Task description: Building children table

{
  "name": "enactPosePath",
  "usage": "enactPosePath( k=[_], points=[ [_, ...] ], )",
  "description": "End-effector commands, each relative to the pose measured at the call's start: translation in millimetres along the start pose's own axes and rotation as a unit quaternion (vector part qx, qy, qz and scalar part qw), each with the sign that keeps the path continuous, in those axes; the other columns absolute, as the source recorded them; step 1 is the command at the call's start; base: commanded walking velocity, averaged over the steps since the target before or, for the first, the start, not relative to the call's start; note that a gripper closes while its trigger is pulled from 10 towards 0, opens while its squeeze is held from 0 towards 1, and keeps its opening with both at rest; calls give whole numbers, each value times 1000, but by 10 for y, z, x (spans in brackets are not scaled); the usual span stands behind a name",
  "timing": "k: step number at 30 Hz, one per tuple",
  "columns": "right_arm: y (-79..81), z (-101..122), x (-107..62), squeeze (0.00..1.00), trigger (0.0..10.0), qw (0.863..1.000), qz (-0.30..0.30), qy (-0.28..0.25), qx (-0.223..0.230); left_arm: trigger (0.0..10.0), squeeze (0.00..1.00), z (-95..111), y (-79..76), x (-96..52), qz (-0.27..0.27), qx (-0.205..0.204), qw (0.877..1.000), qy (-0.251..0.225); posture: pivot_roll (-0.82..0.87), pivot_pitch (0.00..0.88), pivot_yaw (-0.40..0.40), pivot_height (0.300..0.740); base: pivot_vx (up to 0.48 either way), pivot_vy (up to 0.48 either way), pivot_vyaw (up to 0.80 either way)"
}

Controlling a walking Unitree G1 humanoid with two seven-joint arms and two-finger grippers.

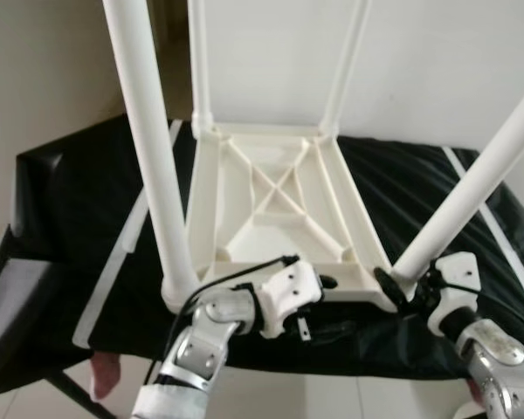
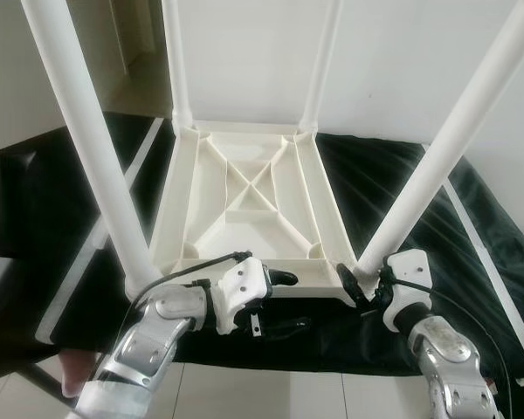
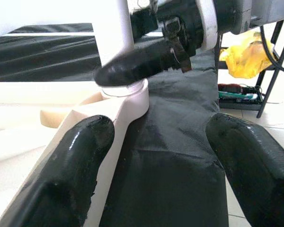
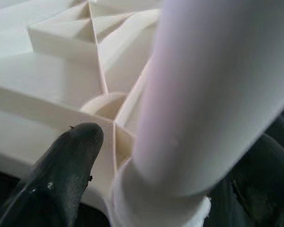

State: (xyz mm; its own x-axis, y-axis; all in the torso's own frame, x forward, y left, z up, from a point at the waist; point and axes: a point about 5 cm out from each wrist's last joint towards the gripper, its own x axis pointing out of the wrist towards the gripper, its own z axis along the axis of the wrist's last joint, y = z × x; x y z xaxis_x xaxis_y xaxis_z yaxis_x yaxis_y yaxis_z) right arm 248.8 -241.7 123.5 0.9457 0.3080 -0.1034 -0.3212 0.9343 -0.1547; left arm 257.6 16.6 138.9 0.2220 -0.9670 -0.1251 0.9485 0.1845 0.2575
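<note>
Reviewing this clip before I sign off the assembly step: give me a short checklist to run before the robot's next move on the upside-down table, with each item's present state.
1. Tabletop lies upside down on the black cover: ok.
2. All four legs stand in corner sockets: ok by eye; fully seated, cannot tell.
3. Right gripper straddles the base of the near right leg: ok.
4. Right fingers clamped tight on that leg: cannot tell.
5. Left gripper at the near edge, open, holding nothing: ok.
6. Near left leg stands upright like the others: ok by eye.
</note>
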Motion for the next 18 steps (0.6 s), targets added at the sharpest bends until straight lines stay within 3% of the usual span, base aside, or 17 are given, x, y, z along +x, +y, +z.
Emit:
enactPosePath(
  k=[1,3,5,8,12,13,14,15,16,18],
  points=[
    [-26,0,-4,0,10000,1000,2,-1,1,10000,0,50,40,15,36,5,999,-6,-10,0,-61,740,0,0,0],
    [-72,-4,17,0,9686,1000,19,5,-14,10000,0,74,48,4,35,10,999,-8,-9,0,-61,740,0,0,0],
    [-88,-6,40,0,10000,999,27,9,-25,10000,0,85,52,6,35,12,999,-9,-9,0,-61,740,0,0,0],
    [-78,-19,198,0,10000,997,52,17,-52,10000,0,111,73,21,37,16,999,-14,-14,0,-59,740,0,0,0],
    [-77,-36,265,0,9843,997,57,17,-56,10000,0,117,79,25,38,16,999,-15,-11,0,-59,740,0,0,0],
    [-80,-44,283,0,4902,996,57,19,-60,10000,0,119,81,26,39,16,999,-15,-10,0,-60,740,0,0,0],
    [-89,-57,293,0,4902,996,58,23,-64,10000,0,121,83,27,39,16,999,-15,-6,0,-63,740,0,0,0],
    [-104,-69,301,0,784,996,56,26,-64,10000,0,125,85,27,40,17,999,-15,-3,0,-66,740,0,0,0],
    [-114,-78,305,0,0,996,55,27,-62,10000,0,130,88,24,42,17,999,-16,0,0,-68,740,0,0,0],
    [-121,-84,308,0,0,996,55,27,-61,10000,0,134,89,20,44,15,999,-18,2,0,-70,740,0,0,0]
  ],
)
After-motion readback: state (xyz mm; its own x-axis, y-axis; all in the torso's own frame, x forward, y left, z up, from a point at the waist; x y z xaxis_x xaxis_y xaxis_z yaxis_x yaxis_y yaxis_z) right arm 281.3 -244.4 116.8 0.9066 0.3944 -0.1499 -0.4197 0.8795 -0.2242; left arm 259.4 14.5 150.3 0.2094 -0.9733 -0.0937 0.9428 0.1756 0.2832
